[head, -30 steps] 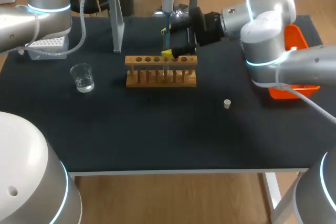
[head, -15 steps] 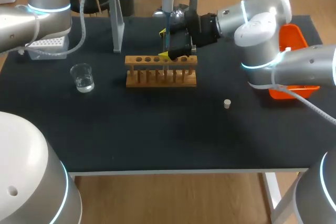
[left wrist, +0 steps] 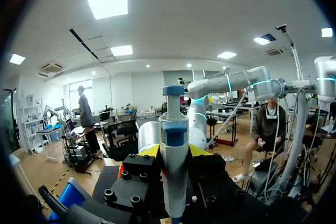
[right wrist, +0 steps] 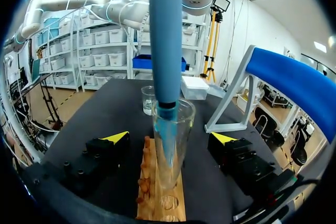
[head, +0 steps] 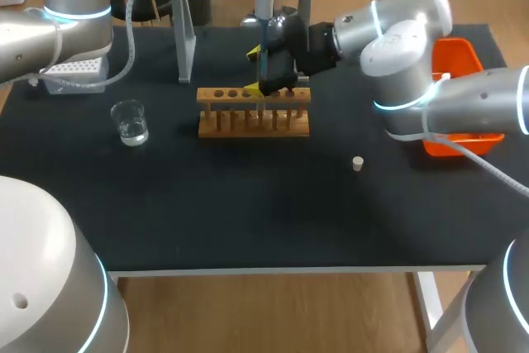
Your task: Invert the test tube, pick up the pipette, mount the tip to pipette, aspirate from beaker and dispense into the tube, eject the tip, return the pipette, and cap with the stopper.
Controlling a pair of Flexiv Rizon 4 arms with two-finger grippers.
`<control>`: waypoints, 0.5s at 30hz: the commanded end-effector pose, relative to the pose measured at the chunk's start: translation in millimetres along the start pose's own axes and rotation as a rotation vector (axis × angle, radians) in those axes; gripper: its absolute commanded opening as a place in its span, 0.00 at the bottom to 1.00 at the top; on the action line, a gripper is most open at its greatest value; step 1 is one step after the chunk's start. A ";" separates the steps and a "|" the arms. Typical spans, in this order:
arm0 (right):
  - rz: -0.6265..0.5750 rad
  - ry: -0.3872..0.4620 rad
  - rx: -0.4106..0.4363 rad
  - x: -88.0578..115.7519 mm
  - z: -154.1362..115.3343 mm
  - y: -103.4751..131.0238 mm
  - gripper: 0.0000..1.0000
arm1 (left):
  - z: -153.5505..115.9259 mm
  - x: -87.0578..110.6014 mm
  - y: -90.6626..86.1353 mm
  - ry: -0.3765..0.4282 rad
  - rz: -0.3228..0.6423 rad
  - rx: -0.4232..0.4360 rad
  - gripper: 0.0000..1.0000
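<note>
- The black table (head: 248, 204) carries everything; my left arm (head: 74, 6) comes in at the far left and my right arm (head: 405, 39) reaches from the right past the middle.
- A pipette stand (head: 183, 35) with a white leg and a blue top is at the far edge, left of centre.
- The orange bin (head: 467, 59) sits at the right edge, partly behind my right arm.
- The wooden rack (head: 253, 112) stands mid-table, its long side facing me.
- The tip box (head: 73, 73) is at the far left; the beaker (head: 131, 122), with clear liquid in it, is nearer and just right of it.
- My left gripper (left wrist: 173, 151) is above the far side of the rack; its jaws are clamped on the pipette (left wrist: 174, 182), which hangs upright.
- My right gripper (right wrist: 169, 138) is level with the rack's top at its far side; its jaws stand apart, one each side of the test tube (right wrist: 176, 150), neither finger touching the glass.
- The test tube stands mouth up in the rack; the pipette's blue tip (right wrist: 167, 140) is down inside it.
- The stopper (head: 357, 163) lies alone on the table, right of the rack and nearer to me.
</note>
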State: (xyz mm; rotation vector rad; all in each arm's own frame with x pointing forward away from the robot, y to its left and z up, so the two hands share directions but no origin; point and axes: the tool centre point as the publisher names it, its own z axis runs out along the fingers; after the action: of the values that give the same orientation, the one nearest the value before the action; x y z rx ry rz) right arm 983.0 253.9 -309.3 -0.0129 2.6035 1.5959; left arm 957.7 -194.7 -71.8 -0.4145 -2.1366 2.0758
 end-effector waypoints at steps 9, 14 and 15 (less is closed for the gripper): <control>0.008 -0.010 0.013 1.4 4.0 0.2 1.00 | -1.1 -0.8 -0.6 0.004 0.000 -0.001 0.00; 0.000 -0.014 0.022 5.0 3.5 -0.7 1.00 | -1.1 -0.8 -0.6 0.004 0.000 -0.001 0.00; 0.000 -0.014 0.022 5.5 3.4 -0.5 1.00 | -1.1 -0.8 -0.6 0.004 0.000 -0.001 0.00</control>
State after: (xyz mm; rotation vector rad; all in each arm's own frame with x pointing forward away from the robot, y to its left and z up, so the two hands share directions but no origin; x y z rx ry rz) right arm 980.3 257.3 -312.5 -0.0037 2.6119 1.5659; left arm 957.7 -194.7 -71.8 -0.4145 -2.1366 2.0758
